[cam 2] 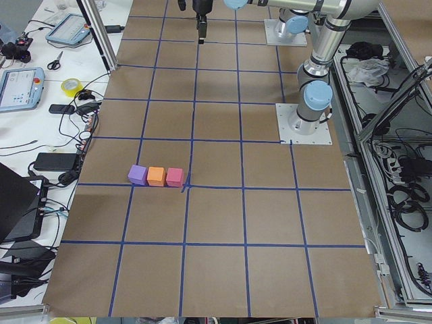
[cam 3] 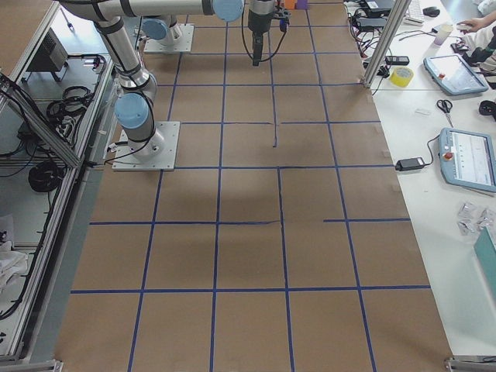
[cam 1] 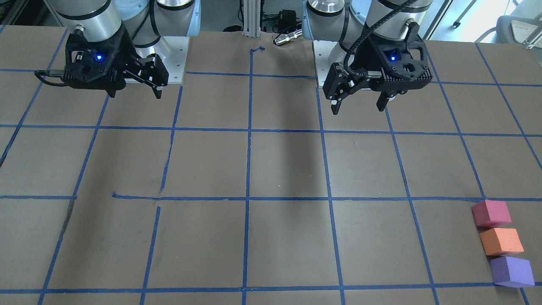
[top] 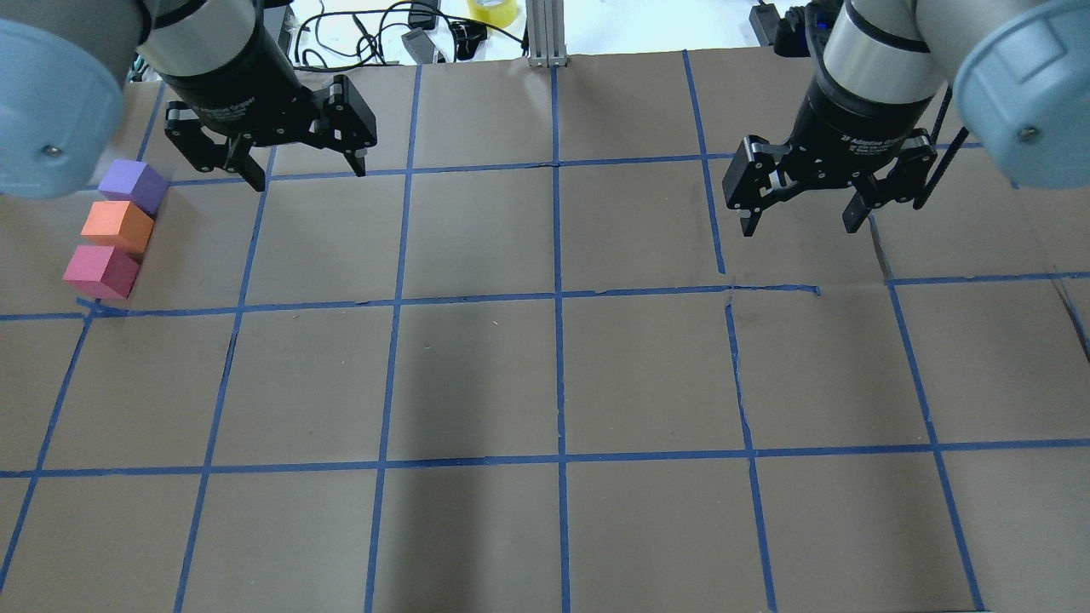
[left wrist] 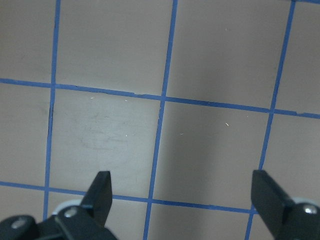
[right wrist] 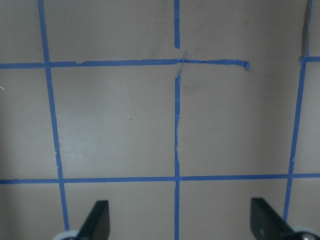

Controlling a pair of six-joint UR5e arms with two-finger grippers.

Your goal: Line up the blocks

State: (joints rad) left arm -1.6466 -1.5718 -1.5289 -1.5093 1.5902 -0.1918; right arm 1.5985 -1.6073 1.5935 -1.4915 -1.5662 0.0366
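At the far left of the overhead view, the small matte purple foam cube (top: 132, 186), the small matte orange foam cube (top: 117, 226) and the small matte red-pink foam cube (top: 100, 271) are seen set in one straight row on the brown paper-covered worktop (top: 477, 375). The orange cube is taken here as the reference. The purple cube is placed just beyond it, on the side away from the robot, and the red-pink cube just on its robot side, each touching it or nearly so. The row is laid along a blue tape line (top: 51, 409) of the grid, which was probably used as a guide, and the red-pink cube ends the row at a tape crossing. From this lie the line asked for is judged to be already made. To the right of the orange cube, near it but apart and raised above the worktop, the left gripper (top: 308, 174) is held with its jaws spread wide and nothing between them; only bare paper and tape are shown in its wrist view. Well apart from the orange cube, across the worktop at the right, the right gripper (top: 800, 226) is likewise held aloft with its jaws parted and empty. Both are judged to be kept high and clear so that the finished row cannot be nudged.
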